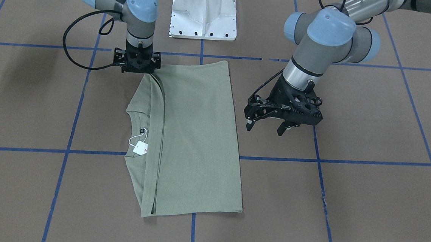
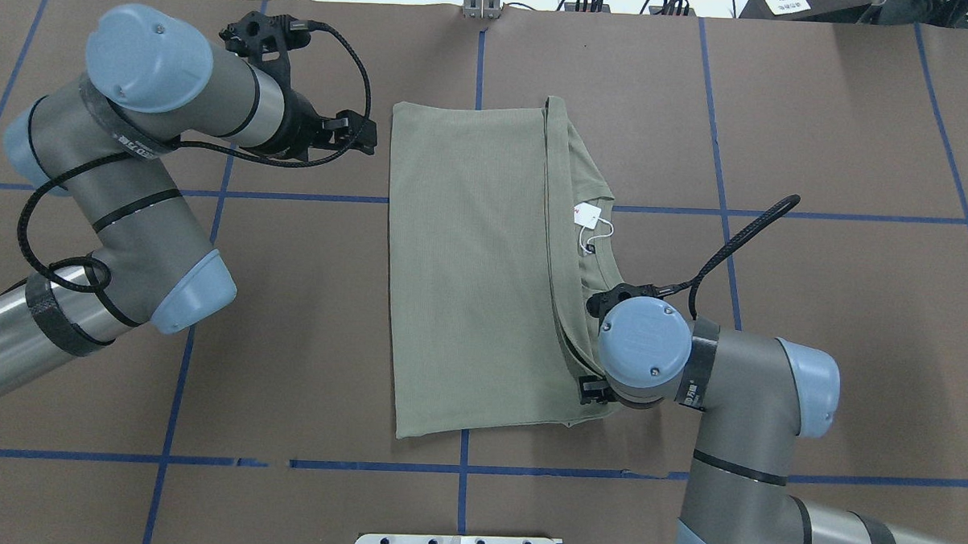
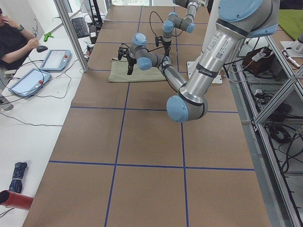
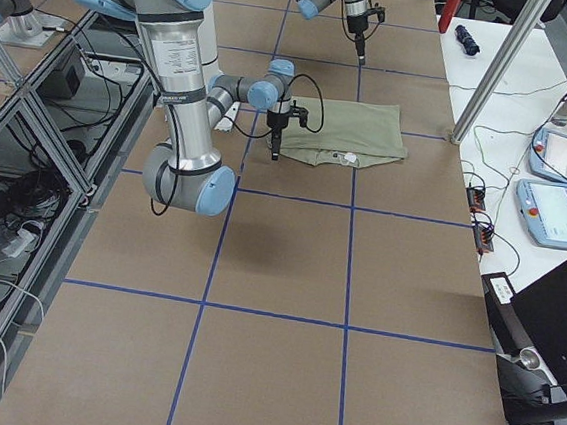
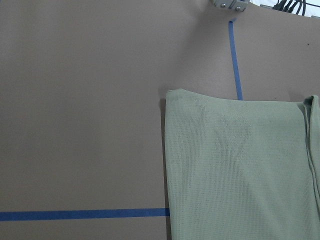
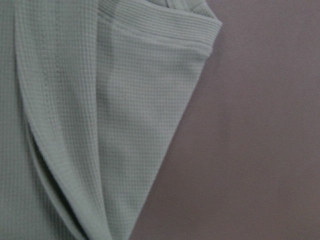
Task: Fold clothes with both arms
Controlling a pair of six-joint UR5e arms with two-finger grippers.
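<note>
**Item:** shirt [image 1: 199, 135], sage green. It lies flat at the centre of the brown worktop [image 1: 371, 120] and is folded lengthwise into a tall rectangle. A folded-over layer runs along the collar side, with its edge showing as a dark seam line. The collar [image 1: 136, 118] faces the robot's right, and a white hang tag [image 1: 140, 147] on its loop lies there on the cloth. The plain folded edge faces the robot's left. No big wrinkles seen.

**L arm** [image 2: 132, 211]: the left pincer [image 1: 266, 127] is raised over bare worktop, just beside the shirt's left edge and clear of the cloth. Its fingers [image 1: 250, 125] are spread apart with nothing between them. The L wrist cam shows one shirt corner plus bare worktop.

**R arm** [image 2: 730, 377]: the wrist is vertical and the right pincer [image 1: 138, 65] points straight down at the shirt's robot-side corner on the collar side. The fingertips are hidden under the pincer body in the front and overhead views. The R wrist cam shows only ribbed cloth close up, with a folded flap beside bare worktop. I cannot tell whether the tips are apart or together, or whether they hold cloth.

**Surroundings:** a blue tape grid [image 1: 349, 160] marks the worktop. The white pedestal base [image 1: 204, 14] sits behind the shirt. In the L side view a person [image 3: 14, 42] sits at a white side desk, well apart from the shirt.
</note>
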